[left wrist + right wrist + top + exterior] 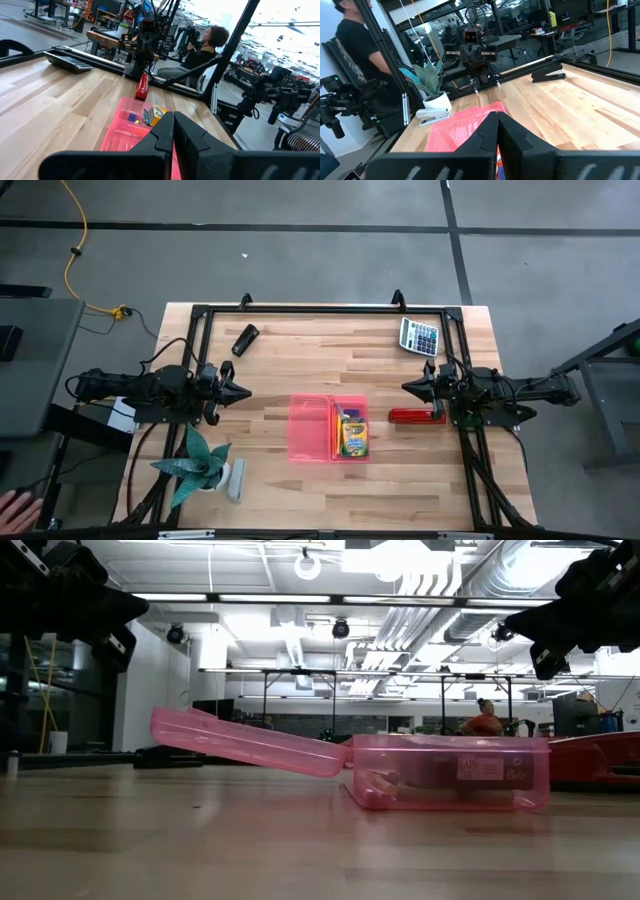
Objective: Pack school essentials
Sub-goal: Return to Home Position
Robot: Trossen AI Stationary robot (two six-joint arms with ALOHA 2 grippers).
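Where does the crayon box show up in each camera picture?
High view: crayon box mid-table, in the right half of the pink box.
Low view: cannot be made out through the pink wall.
Left wrist view: inside the pink box, just past the left gripper.
Right wrist view: not seen; pink plastic and bits of orange and blue show past the right gripper.
Shared landmark: the pink box.

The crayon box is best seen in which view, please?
The high view: the crayon box lies unobstructed in the pink box. The left wrist view shows one end; the low view only a blur through the wall; the right wrist view does not show it.
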